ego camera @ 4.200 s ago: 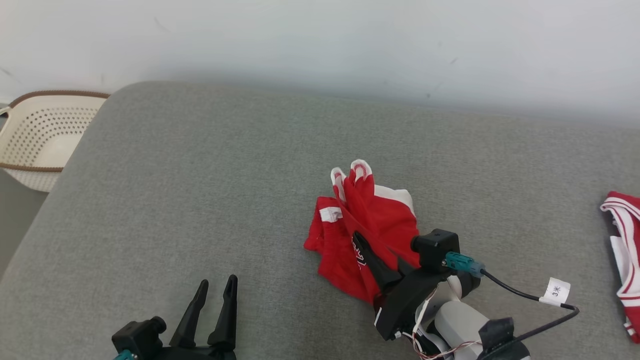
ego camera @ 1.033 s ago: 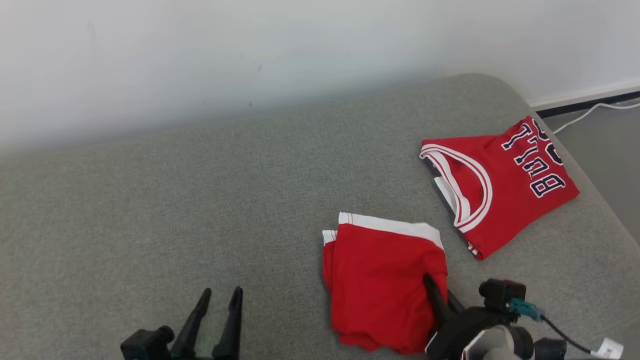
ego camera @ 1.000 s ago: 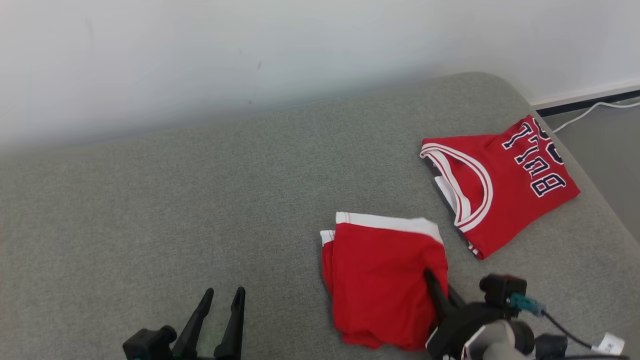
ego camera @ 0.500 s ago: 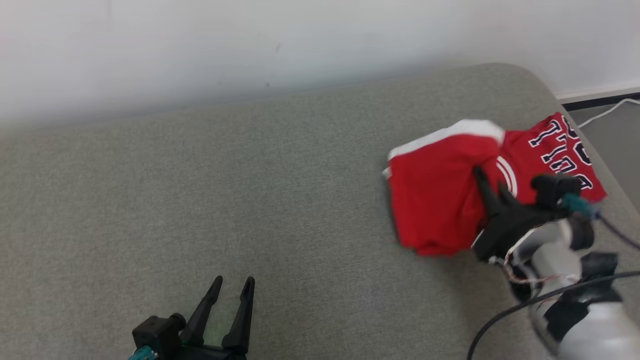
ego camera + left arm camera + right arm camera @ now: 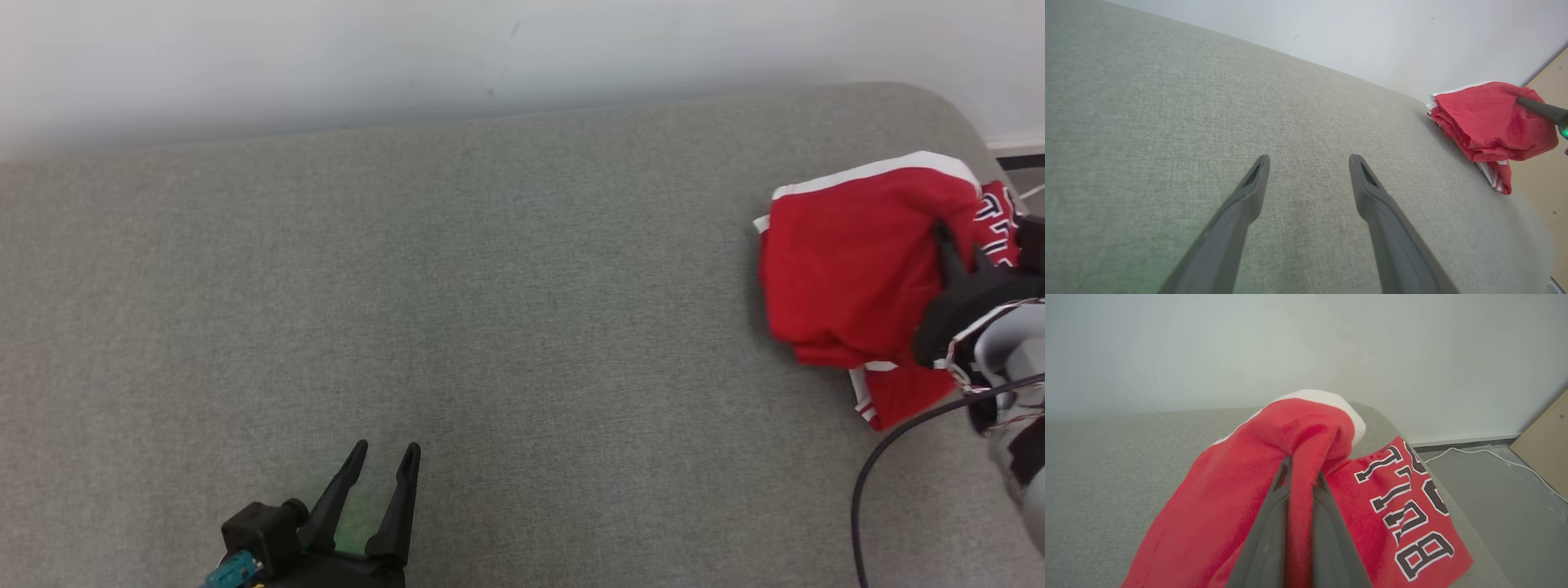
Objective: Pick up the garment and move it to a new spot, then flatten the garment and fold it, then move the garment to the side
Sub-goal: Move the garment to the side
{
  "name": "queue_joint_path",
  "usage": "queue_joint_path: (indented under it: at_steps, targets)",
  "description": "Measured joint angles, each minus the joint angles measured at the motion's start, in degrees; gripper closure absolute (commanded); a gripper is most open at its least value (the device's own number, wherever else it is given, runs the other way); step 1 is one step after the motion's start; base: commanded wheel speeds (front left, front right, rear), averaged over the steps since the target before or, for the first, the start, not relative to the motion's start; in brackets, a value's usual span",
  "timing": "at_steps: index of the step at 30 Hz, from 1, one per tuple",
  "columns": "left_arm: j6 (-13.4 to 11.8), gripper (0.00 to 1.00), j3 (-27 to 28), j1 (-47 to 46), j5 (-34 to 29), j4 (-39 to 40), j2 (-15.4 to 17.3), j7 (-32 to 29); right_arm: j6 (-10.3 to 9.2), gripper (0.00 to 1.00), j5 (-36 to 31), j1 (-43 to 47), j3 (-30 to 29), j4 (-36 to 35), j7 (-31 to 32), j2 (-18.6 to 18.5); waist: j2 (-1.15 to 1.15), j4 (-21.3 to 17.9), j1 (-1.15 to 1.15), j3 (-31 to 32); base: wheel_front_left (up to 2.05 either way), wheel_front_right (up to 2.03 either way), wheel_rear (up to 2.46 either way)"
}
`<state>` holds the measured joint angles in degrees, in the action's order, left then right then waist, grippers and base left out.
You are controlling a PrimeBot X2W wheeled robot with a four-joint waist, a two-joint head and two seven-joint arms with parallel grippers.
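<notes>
While the folded red shorts with a white waistband are held by one pinch only, you should treat the fold as insecure. They sit at the far right end of the grey upholstered surface, over a folded red jersey with dark lettering. The right pincer is clamped on a ridge of red cloth at the bundle's right side. The right wrist view shows the fabric bunched up between its two dark fingers.

Findings, by likelihood:

1. The layers may part. In the left wrist view the stack's edges fan out on the side away from the grip, so a quick swing or tilt could spill the lower folds.
2. The shorts may land askew on the jersey. Its lower corner juts out beneath them, and any drag on set-down could shift or crease it.
3. Either garment may slide off. Both lie close to the surface's rounded right edge, with bare floor and a white cable beyond.
4. Cloth may snag on release, because the fabric is wedged deep between the fingers.

The left pincer hangs with its jaws spread and nothing in them, well apart from the garments. It offers no support.
</notes>
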<state>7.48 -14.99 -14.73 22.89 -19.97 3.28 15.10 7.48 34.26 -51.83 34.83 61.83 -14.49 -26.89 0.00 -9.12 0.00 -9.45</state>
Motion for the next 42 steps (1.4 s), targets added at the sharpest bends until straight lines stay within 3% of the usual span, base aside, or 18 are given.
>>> queue_joint_path:
  at_steps: [4,5,6,7,15,18,23,28,34,42]
  targets:
    - [0.0,0.0,-0.4,-0.8,0.0,0.0,0.2,0.0,0.0,1.0,-0.7,-2.1,-0.9,4.7,-0.1,-1.8,0.0,1.1,0.0,-1.0,0.0,0.0,0.0]
    - [0.0,0.0,-0.5,-0.8,0.0,-0.1,0.3,0.0,0.0,0.71,-1.5,-2.8,-1.1,5.9,-0.2,-2.3,0.0,1.3,0.0,-1.3,0.0,0.0,0.0]
    - [0.0,0.0,-0.5,-0.8,0.0,-0.1,0.4,0.0,0.0,0.51,-2.2,-3.4,-1.5,6.9,-0.2,-2.6,0.0,1.5,0.0,-1.6,0.0,0.0,0.0]
    - [0.0,0.0,-0.5,-0.9,0.0,-0.1,0.5,0.0,0.0,0.0,-2.8,-4.1,-2.0,8.0,-0.2,-2.9,0.0,1.7,0.0,-1.8,0.0,0.0,0.0]
    - [0.0,0.0,-0.5,-1.7,0.0,-0.3,0.6,0.0,0.0,0.0,-10.2,-7.2,-12.5,11.3,-0.5,-8.7,0.0,2.8,0.0,-2.6,0.0,0.0,0.0]
    - [0.0,0.0,-0.2,-1.7,-0.2,-0.3,0.6,0.0,0.0,0.0,-14.5,-5.7,-17.7,7.7,-0.5,-8.7,0.0,2.8,0.0,-2.1,0.0,0.0,0.0]
    - [0.0,0.0,1.1,-0.7,-1.6,-0.2,0.6,0.0,0.0,0.0,-21.1,1.9,-26.7,-3.6,-0.6,-3.1,0.0,2.6,0.0,-0.4,0.0,0.0,0.0]
    - [0.0,0.0,2.7,0.8,-3.8,-0.1,0.4,0.0,0.0,0.0,-27.8,10.8,-30.5,-14.5,-0.6,3.8,0.0,2.6,-0.01,1.9,0.0,0.0,0.0]
    - [0.0,0.0,6.1,3.0,-6.0,0.2,0.0,0.0,0.0,0.0,-29.3,19.4,-28.4,-23.8,-0.6,10.3,-0.01,3.3,-0.01,4.2,0.0,0.0,0.0]
    - [-0.6,0.0,11.1,5.6,-10.0,0.6,-0.3,0.0,0.0,0.0,-27.1,27.8,-24.6,-31.3,-0.6,13.9,-0.01,5.0,-0.01,6.7,0.0,0.0,0.0]
